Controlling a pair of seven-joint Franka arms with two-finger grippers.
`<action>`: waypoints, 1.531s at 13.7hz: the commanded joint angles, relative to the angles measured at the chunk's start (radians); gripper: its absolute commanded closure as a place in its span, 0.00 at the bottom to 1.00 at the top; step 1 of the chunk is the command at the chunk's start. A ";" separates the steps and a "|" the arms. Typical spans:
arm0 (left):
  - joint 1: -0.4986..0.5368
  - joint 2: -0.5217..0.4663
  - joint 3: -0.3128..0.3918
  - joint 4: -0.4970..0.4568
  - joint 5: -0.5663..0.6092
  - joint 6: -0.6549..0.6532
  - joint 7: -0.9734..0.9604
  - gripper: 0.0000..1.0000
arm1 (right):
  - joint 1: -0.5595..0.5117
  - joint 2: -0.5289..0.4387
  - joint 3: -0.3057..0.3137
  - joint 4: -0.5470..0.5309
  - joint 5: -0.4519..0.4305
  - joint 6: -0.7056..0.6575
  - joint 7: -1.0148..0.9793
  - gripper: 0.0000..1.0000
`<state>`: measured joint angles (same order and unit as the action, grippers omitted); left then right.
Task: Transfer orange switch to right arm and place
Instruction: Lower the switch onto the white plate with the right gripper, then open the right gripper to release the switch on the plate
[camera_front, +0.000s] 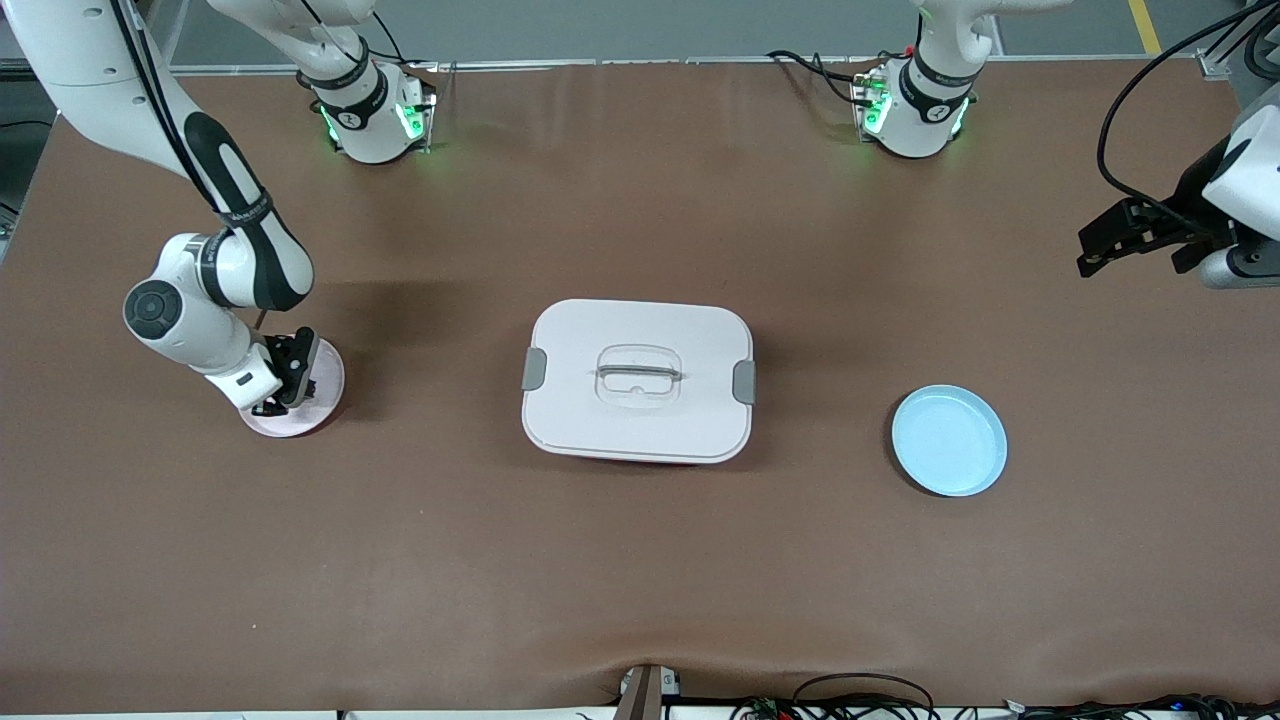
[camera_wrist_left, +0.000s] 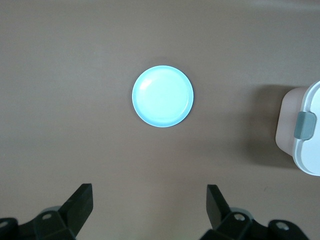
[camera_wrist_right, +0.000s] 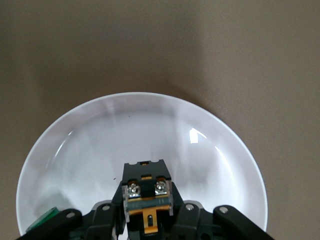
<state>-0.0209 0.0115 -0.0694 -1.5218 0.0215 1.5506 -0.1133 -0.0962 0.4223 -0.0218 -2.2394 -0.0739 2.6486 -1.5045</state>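
Handover looked done: right gripper (camera_wrist_right: 147, 220) pinched the small black-and-orange switch (camera_wrist_right: 147, 197) just over the pale pink round plate (camera_wrist_right: 90, 150); release remained. Left gripper (camera_wrist_left: 150, 207) waited spread, empty.

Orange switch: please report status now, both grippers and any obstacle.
Right gripper shut on orange switch, low over pink plate. Left gripper open, waiting above blue plate. Nothing in the way; lidded box mid-table.

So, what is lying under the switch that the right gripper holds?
The right gripper, shut on the orange switch, is over the pale pink plate. The plate's bare surface shows; the part beneath the switch and fingers is covered.
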 joint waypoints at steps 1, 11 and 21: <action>0.018 -0.013 -0.013 -0.014 0.000 -0.003 0.020 0.00 | -0.011 -0.002 0.013 -0.022 -0.003 0.013 -0.008 0.52; 0.018 -0.081 -0.032 -0.083 0.000 0.006 0.020 0.00 | 0.003 -0.034 0.014 0.033 -0.003 -0.070 -0.010 0.00; 0.015 -0.082 -0.033 -0.081 -0.003 0.000 0.020 0.00 | 0.023 -0.100 0.014 0.208 -0.006 -0.436 0.327 0.00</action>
<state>-0.0191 -0.0452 -0.0894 -1.5820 0.0215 1.5504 -0.1133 -0.0785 0.3364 -0.0083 -2.0567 -0.0733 2.2709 -1.3074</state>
